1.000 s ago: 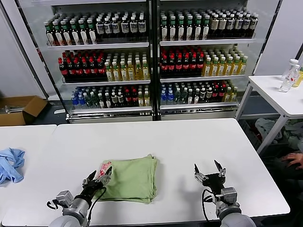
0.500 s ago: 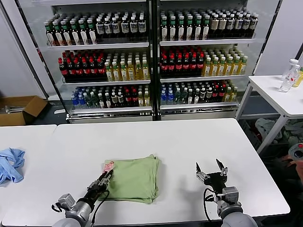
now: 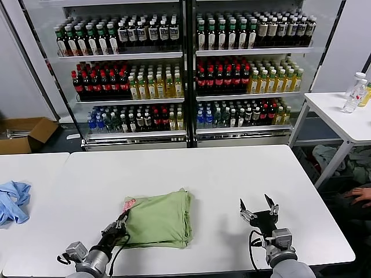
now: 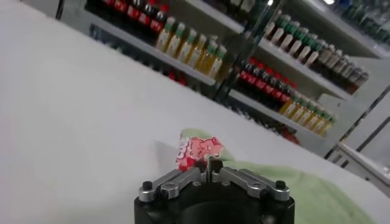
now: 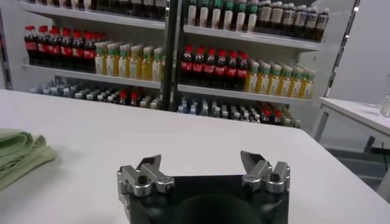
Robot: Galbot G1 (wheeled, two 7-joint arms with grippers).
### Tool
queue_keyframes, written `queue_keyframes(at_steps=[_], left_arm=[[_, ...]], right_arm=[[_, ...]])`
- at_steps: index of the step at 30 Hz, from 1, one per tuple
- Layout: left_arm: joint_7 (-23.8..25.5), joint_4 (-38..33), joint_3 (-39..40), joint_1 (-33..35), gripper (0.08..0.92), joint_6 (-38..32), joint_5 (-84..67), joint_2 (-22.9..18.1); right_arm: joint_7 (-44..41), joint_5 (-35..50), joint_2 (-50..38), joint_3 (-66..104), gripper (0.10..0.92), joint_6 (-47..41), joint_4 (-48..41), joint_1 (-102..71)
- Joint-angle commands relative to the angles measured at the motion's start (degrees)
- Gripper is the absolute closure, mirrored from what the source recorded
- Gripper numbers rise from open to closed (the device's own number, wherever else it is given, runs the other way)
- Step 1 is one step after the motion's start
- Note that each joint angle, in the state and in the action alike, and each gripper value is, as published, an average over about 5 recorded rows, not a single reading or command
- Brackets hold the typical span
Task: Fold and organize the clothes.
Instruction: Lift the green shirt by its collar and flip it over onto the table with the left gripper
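White table (image 3: pixel 220 168) w/ one folded green shirt (image 3: pixel 157 219)
Shirt lies nr front edge, left of centre; red-and-white patch (image 3: pixel 128 204) at its left corner.

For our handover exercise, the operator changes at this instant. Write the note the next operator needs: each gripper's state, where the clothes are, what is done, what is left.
Left gripper: shut, at the far-left corner of the folded pale green shirt; whether it pinches cloth cannot be told.
Right gripper: open, idle above the white table, right of the shirt.
Shirt: folded into a compact rectangle at the table's near middle, its red-and-white patch peeking out at the far-left corner.
Done: folding looks finished.
Left: tuck the patch corner if wanted, then probably put the shirt away.
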Motion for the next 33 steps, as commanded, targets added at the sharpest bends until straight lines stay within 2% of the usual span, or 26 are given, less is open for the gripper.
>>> queue_keyframes(at_steps=[1, 4, 7, 13, 18, 29, 33], left_arm=[[0.72, -4.12, -4.11, 0.76, 0.907, -0.19, 0.13, 1.39], [-0.24, -5.54, -3.77, 2.10, 0.907, 1.84, 1.17, 1.43], [-3.58, -6.80, -3.00, 3.55, 0.891, 2.96, 3.03, 0.08], [-7.04, -6.53, -2.18, 4.60, 0.734, 3.42, 4.28, -2.06], [-10.11, -3.17, -1.62, 2.51, 0.587, 5.79, 6.85, -1.67], [-7.07, -2.47, 1.10, 2.74, 0.267, 11.60, 5.19, -1.53], [-5.77, -1.69, 1.01, 2.26, 0.199, 11.44, 1.94, -1.91]], right_arm=[[-0.04, 0.04, -0.16, 0.08, 0.203, 0.07, 0.03, 0.06], [-0.07, 0.16, -0.41, 0.28, 0.203, 0.23, -0.29, 0.17], [-0.07, 0.18, -0.31, 0.32, 0.203, 0.28, -0.29, 0.23], [-0.04, 0.00, 0.15, 0.09, 0.203, 0.13, -0.13, 0.23], [-0.04, -0.31, 0.52, -0.09, 0.203, 0.00, 0.24, 0.02], [-0.08, -0.91, 0.66, 0.38, 0.203, -0.20, 1.50, -0.99], [-0.07, -0.85, 0.49, 0.56, 0.203, -0.20, 1.64, -0.91]])
